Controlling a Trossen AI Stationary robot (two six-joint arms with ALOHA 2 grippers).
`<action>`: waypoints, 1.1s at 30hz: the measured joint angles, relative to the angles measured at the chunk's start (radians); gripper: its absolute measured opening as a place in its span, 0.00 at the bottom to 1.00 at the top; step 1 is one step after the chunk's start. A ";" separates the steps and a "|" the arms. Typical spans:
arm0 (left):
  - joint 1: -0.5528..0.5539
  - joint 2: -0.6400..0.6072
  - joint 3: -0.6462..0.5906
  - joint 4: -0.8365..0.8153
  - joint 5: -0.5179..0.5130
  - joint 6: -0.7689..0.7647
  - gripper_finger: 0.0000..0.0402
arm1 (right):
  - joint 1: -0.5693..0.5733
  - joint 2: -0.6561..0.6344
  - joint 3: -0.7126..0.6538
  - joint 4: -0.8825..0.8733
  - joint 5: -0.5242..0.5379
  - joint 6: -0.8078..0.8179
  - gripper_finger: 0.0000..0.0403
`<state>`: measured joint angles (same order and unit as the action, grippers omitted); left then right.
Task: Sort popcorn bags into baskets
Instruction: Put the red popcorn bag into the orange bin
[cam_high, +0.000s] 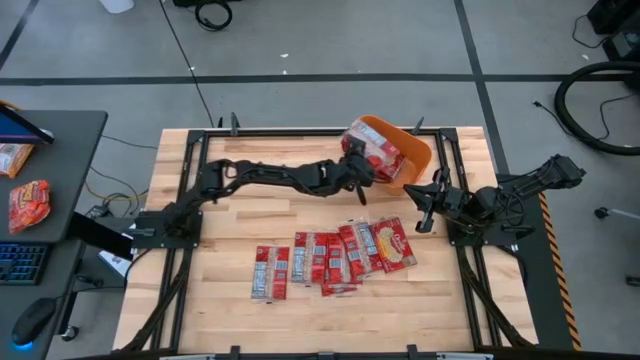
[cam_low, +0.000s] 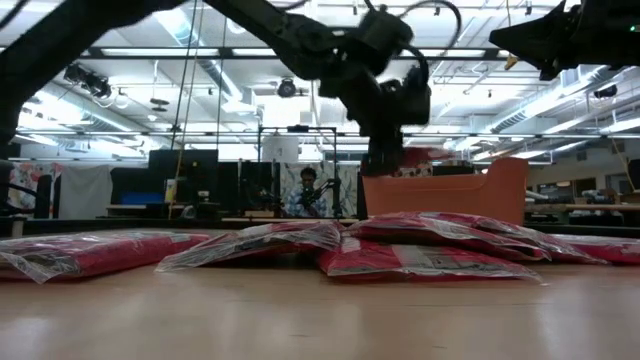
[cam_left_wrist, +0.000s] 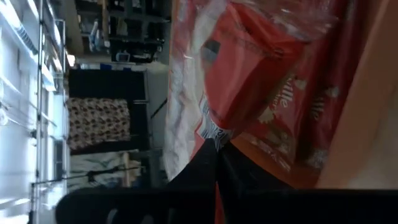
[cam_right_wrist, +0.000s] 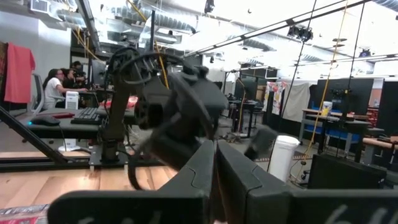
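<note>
The orange basket (cam_high: 415, 150) stands at the table's far edge, right of centre, with red popcorn bags (cam_high: 385, 158) inside it. Several more popcorn bags (cam_high: 330, 258) lie flat in an overlapping row on the near half of the table, also seen in the low view (cam_low: 420, 250). My left gripper (cam_high: 357, 178) reaches across to the basket's left rim and is shut on a popcorn bag (cam_high: 362, 140) that slants over that rim. My right gripper (cam_high: 424, 203) waits, shut, just near and right of the basket, touching nothing. My left gripper pinches a popcorn bag between its two fingers (cam_left_wrist: 233, 171) at the bag's edge beside the barcode (cam_left_wrist: 211, 127). In the low view the gripper (cam_low: 385, 150) points down over the basket's left wall (cam_low: 372, 195). The bag is lifted clear of the table, tilted against the basket.
Black frame rails (cam_high: 300, 132) run along the table's edges. A side desk on the left carries an orange-red snack pouch (cam_high: 28, 205), a keyboard and a mouse. People sit in the room beyond (cam_right_wrist: 59, 81). Bare wood (cam_high: 270, 215) lies between the bag row and the left arm.
</note>
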<state>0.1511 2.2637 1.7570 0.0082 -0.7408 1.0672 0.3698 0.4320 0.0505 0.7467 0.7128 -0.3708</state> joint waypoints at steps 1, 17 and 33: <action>-0.001 0.025 0.022 0.009 -0.006 0.021 0.01 | 0.000 0.000 0.000 0.000 0.000 0.000 0.06; -0.025 0.102 0.082 0.032 -0.031 0.033 0.33 | 0.000 0.000 0.000 -0.002 0.001 -0.014 0.06; -0.126 -0.117 0.080 -0.685 0.656 -0.473 0.32 | 0.001 0.000 0.000 -0.009 0.001 -0.022 0.06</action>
<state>0.0247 2.1469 1.8372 -0.6772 -0.0848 0.5941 0.3710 0.4320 0.0505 0.7380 0.7143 -0.3923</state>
